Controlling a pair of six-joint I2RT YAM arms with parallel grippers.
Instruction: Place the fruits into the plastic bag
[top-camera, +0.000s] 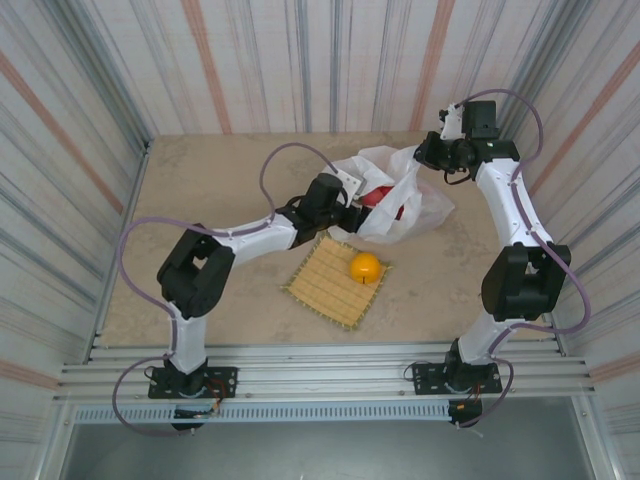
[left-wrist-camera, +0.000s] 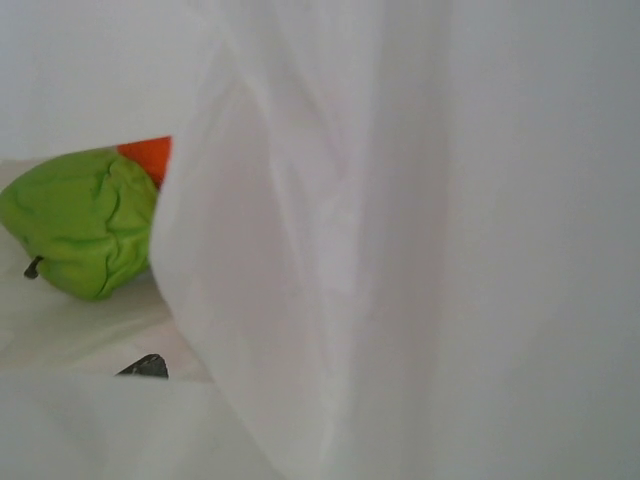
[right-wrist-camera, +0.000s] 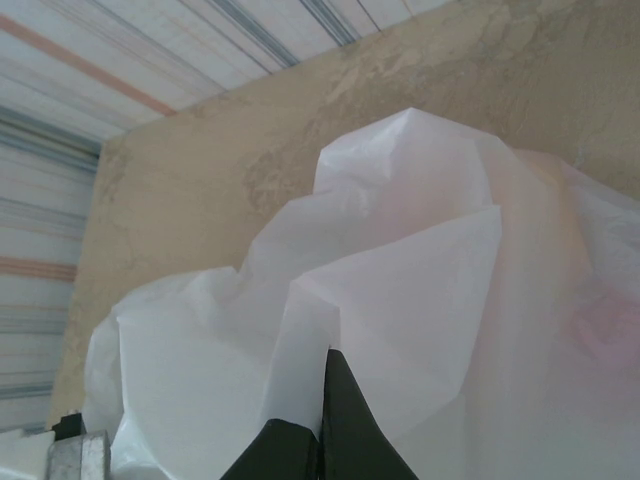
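The right gripper (right-wrist-camera: 320, 425) pinches the plastic bag (top-camera: 405, 200) by its edge, jaws pressed together. The left gripper (top-camera: 352, 213) sits in the bag's mouth, jaws spread wide. Inside lie one green fruit (left-wrist-camera: 80, 225) and one red fruit (top-camera: 378, 195). One orange (top-camera: 365, 267) rests on the single mat (top-camera: 325, 285), with bare table (top-camera: 200, 190) around it.

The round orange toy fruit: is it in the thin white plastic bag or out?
Out. The round orange toy fruit sits on the square woven straw-coloured mat, outside the thin white plastic bag.
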